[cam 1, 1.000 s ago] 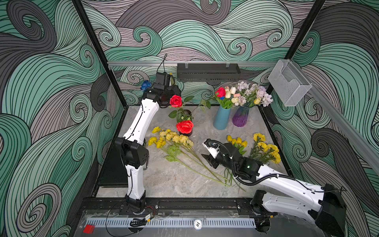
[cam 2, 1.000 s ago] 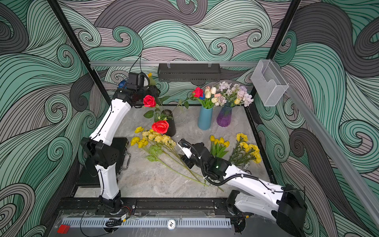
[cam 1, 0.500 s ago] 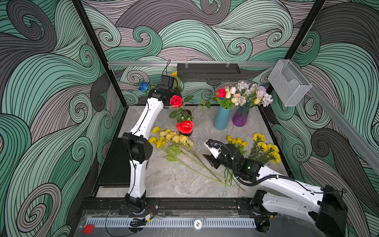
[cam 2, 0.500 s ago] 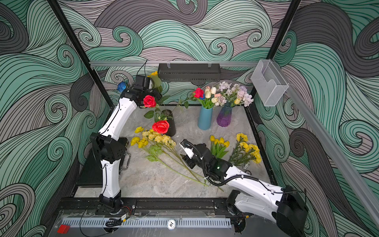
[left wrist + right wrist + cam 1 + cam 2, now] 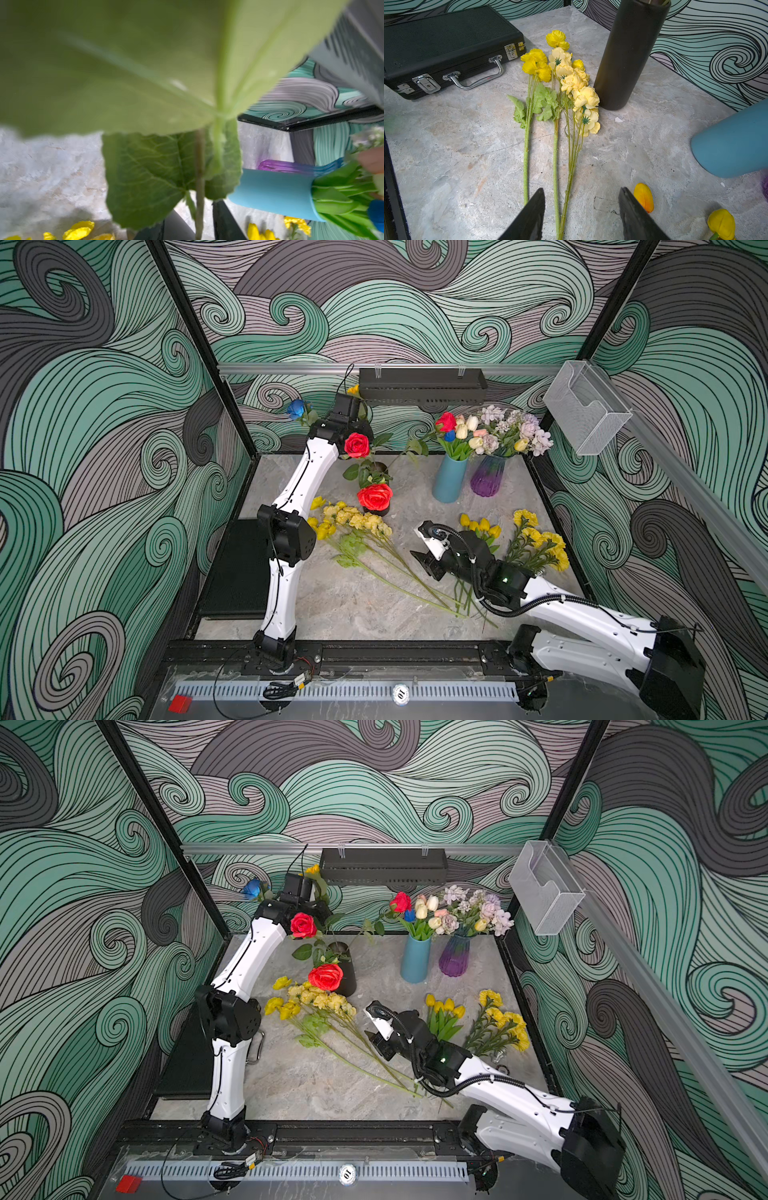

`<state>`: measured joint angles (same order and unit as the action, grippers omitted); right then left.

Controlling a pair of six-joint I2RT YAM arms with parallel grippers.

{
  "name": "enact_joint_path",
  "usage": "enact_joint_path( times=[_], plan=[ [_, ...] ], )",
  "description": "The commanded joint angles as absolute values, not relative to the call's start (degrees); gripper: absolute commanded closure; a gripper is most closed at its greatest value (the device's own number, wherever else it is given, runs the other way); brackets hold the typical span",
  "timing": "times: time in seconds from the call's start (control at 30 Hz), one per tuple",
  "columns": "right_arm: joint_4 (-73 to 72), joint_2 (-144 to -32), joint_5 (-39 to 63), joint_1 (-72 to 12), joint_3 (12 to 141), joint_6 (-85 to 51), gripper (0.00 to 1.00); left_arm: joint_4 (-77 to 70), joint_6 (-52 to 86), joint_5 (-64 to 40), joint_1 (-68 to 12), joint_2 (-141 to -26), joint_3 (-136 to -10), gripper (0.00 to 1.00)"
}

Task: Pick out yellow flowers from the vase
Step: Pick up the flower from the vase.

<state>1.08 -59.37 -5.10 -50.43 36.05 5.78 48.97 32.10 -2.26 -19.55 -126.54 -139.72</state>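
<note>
Stretched from the bottom rail up to the upper middle of both top views with the left arm (image 5: 305,485), kinked at a black elbow (image 5: 291,537) halfway. Tipped by the left gripper (image 5: 194,207), seen in the left wrist view as two dark fingers (image 5: 224,224) set apart. Laid low from the lower right corner toward the centre with the right arm (image 5: 582,614), bent at the wrist (image 5: 503,578). Ended by the right gripper (image 5: 424,566), jaws spread wide.
</note>
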Motion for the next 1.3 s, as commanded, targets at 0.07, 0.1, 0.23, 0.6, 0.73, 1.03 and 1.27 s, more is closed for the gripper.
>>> enact_joint_path(
  times=[0.07, 0.1, 0.23, 0.6, 0.73, 1.03, 1.27],
  plan=[
    [0.00, -58.95, -4.43, -50.00, 35.43, 6.24, 0.43, 49.88, 30.20, -0.57, -20.43, -126.42, -141.77, 0.73],
    [0.00, -58.89, -4.40, -49.99, 35.53, 6.24, 0.43, 49.85, 30.06, -0.31, -20.52, -126.22, -141.81, 0.75],
    [-0.03, -58.61, -4.47, -49.92, 35.60, 6.28, 0.43, 49.77, 29.32, 0.33, -20.66, -125.43, -141.77, 0.84],
    [-0.30, -59.32, -4.35, -49.83, 36.36, 6.15, 0.44, 47.66, 26.89, -0.87, -21.30, -122.73, -140.62, 0.97],
    [-0.61, -59.17, -4.30, -49.81, 36.39, 5.98, 0.44, 47.01, 25.38, -0.29, -21.58, -121.01, -140.45, 0.97],
    [-0.27, -58.97, -4.04, -49.83, 37.20, 5.97, 0.44, 44.95, 21.54, -0.34, -22.32, -116.82, -140.25, 0.97],
    [0.03, -58.67, -3.92, -49.83, 37.79, 6.02, 0.43, 43.18, 18.71, -0.27, -22.46, -113.14, -140.27, 0.97]
  ],
)
